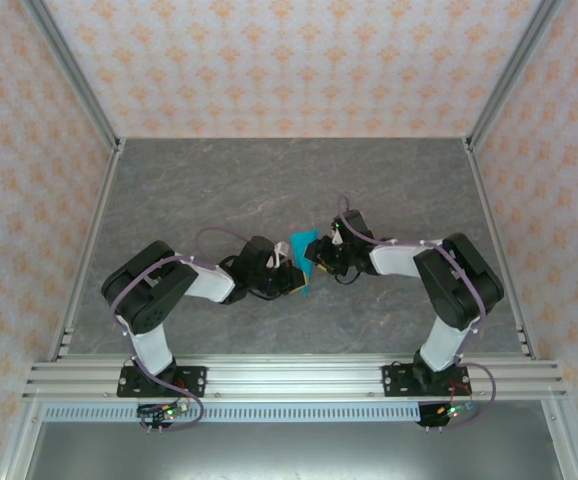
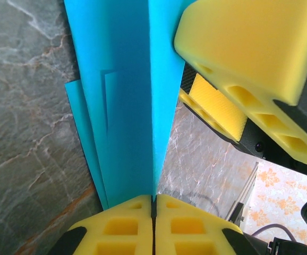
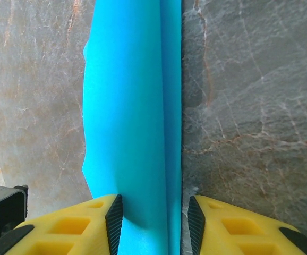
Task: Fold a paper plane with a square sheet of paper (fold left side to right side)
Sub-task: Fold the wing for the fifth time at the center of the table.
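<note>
Both arms meet near the middle of the worktop [image 1: 269, 180], with the folded blue paper [image 1: 302, 243] between their tips. Left pincer [image 2: 153, 204]: fingers pressed together, clamped on the paper's narrow end, layers fanning out beyond. Right pincer [image 3: 154, 210]: jaws apart, straddling a puffed fold; one pad touches it. Cannot tell whether it grips.

Black-and-white arms [image 1: 149, 295] (purple cables [image 1: 214, 233]), yellow foam hands [image 3: 153, 212].
</note>
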`<state>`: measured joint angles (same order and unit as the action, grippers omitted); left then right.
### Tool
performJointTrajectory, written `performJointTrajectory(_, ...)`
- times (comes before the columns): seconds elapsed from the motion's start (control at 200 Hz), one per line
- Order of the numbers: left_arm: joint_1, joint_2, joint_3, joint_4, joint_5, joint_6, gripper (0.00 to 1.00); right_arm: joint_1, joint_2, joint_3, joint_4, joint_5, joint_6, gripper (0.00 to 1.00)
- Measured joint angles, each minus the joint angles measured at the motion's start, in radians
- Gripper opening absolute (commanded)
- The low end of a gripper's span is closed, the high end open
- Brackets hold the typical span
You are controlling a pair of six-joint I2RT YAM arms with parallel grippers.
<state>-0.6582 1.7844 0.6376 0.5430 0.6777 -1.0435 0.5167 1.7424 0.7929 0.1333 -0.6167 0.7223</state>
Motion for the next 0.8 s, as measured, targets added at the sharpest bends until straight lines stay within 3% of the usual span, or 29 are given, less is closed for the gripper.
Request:
performJointTrajectory(0.295, 0.000, -0.030, 0.000, -0.039, 0.000, 0.021, 0.19, 0.000, 0.005, 0.010, -0.017, 0.000, 0.000, 0.40)
performJointTrajectory(0.555, 0.077, -0.212, -0.021, -0.171, 0.003, 0.085, 0.34, 0.000, 0.005, 0.012, -0.021, 0.000, 0.000, 0.40)
performJointTrajectory(0.801, 0.162, -0.225, 0.010, -0.257, 0.024, 0.130, 0.33, 0.000, 0.006, 0.012, -0.021, 0.000, 0.000, 0.40)
